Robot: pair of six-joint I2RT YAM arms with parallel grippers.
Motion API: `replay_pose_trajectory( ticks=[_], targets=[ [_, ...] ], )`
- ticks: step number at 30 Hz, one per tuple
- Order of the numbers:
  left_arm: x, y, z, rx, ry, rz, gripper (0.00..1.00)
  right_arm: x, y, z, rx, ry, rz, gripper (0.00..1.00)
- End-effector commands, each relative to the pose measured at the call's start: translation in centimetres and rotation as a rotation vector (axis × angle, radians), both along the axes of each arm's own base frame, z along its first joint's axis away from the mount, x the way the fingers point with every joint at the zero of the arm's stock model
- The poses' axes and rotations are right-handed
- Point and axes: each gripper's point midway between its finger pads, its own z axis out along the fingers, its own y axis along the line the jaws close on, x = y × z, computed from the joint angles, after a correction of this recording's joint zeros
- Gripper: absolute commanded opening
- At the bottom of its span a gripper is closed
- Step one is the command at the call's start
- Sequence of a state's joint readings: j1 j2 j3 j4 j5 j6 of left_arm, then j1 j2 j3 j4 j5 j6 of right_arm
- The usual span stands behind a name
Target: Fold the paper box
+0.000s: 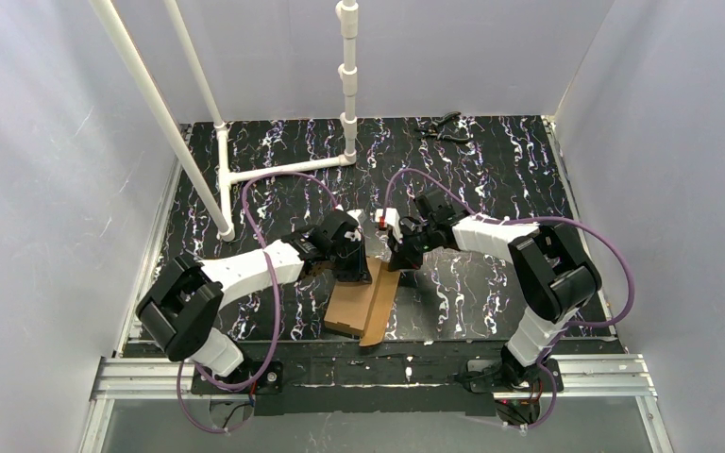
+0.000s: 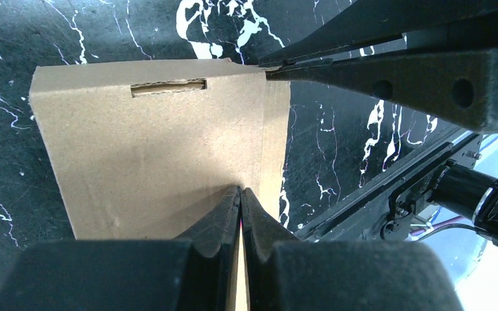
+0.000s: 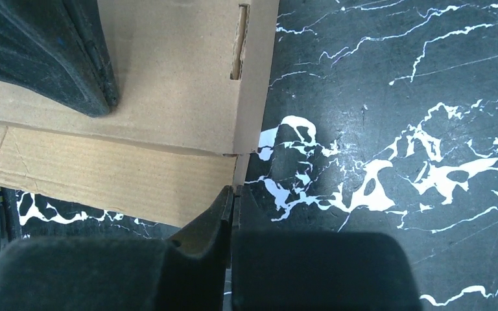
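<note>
Left gripper (image 1: 359, 264) and right gripper (image 1: 399, 262) meet, seen from above, at the far end of the paper box (image 1: 363, 307), brown and folded up but for one flap, lying mid-way across the table (image 1: 491, 170). Left wrist view: jaws shut tight, tips on the cardboard's top face. Right wrist view: jaws nipped together on its corner.

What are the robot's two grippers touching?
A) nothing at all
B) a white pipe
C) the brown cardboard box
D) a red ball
C: each wrist view shows it, with the left gripper shut against the top and the right gripper shut on an edge of the brown paper box.
</note>
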State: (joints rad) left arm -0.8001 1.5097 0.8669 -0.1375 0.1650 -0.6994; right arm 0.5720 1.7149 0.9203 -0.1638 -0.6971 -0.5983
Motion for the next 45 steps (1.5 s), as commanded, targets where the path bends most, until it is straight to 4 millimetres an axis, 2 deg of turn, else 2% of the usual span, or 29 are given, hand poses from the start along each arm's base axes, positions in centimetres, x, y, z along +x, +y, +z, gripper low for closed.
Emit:
replay_pose_trajectory(
  ticks=[1,9,14,19,31,40,45],
  targets=[
    [-0.5,1.0,-2.3,0.07,0.04,-0.017,0.02,-1.9,2.1,2.9,0.06,0.07,0.085,0.01],
    [-0.3,0.5,-2.7,0.04,0.052,-0.022,0.01,-2.4,3.4,3.4,0.034,0.089,0.087,0.01],
    [-0.3,0.1,-2.8,0.003,0.063,-0.035,0.01,-1.7,3.9,3.0,-0.009,0.13,0.029,0.01],
    [-0.4,-0.1,-3.2,-0.008,0.079,-0.038,0.01,-1.4,4.4,3.4,0.0,0.147,-0.005,0.01],
    [-0.1,0.5,-4.2,-0.015,0.094,0.017,0.0,-2.7,4.6,3.4,0.064,0.205,0.039,0.02],
    [0.6,0.7,-4.1,-0.001,0.067,0.041,0.0,-1.8,3.0,3.5,0.074,0.194,0.031,0.09],
    [0.8,0.7,-3.9,-0.004,0.059,0.046,0.0,-2.1,2.7,3.8,0.086,0.192,0.061,0.22]
  ],
)
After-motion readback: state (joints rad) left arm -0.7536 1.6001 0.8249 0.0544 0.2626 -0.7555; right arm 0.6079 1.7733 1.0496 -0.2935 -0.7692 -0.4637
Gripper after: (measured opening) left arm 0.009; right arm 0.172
